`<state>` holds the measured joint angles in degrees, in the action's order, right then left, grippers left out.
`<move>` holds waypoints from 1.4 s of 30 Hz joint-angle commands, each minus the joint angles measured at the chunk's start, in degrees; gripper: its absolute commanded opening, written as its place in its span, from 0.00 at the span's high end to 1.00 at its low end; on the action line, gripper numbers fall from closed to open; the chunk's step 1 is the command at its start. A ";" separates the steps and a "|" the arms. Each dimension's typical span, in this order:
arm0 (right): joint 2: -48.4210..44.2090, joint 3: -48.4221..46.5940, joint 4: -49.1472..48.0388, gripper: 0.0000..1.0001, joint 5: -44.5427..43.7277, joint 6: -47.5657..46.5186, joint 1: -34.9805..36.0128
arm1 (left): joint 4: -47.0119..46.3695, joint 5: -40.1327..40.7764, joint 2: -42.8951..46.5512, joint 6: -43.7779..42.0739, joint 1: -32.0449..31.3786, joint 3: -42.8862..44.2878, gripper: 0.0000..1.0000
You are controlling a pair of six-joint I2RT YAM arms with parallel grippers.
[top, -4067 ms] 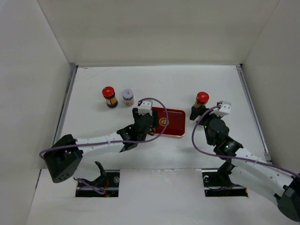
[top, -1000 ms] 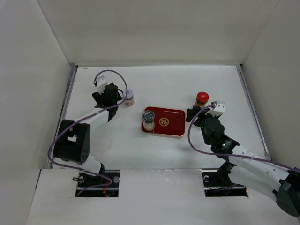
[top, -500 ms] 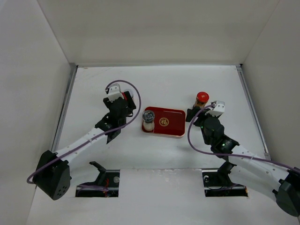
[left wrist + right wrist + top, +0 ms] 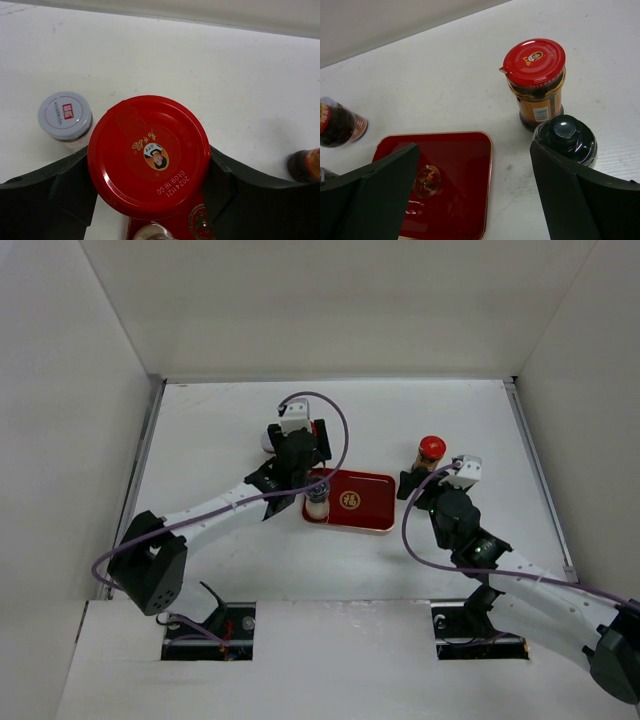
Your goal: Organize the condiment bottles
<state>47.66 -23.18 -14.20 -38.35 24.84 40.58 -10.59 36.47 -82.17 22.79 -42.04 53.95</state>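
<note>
Your left end effector is clamped on a red-capped jar. Since half a second ago it has moved right to the far-left corner of the red tray, near the silver-capped jar. Right end effector stays wide, black-capped jar beside its right finger.

My left arm is stretched from its base at the near left out toward the far middle, with the wrist tipped over and looking down at a slant. The left gripper has both fingers clamped on a red-capped jar, one on each side of it. My right arm reaches from the near right toward the middle, sitting lower and flatter. The right gripper hangs there with its fingers spread wide apart.
</note>
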 commanded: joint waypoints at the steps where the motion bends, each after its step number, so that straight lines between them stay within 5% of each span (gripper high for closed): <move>1: -1.08 -2.05 -1.98 0.01 0.21 -0.41 0.42 | -9.80 -0.34 0.09 -1.34 -0.98 4.84 0.63; 27: -1.78 -1.87 -1.71 0.01 -0.06 -0.49 0.42 | -18.06 -2.63 -13.98 -0.29 -7.31 1.77 0.63; 42: -2.13 -1.69 -1.54 0.00 -0.15 -0.49 0.33 | -19.29 -0.52 -14.07 -0.55 -6.69 -1.30 0.48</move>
<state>46.52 -23.18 -14.17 -38.35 24.84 40.56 -24.69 34.87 -97.30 22.02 -48.88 53.49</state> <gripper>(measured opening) 0.998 0.669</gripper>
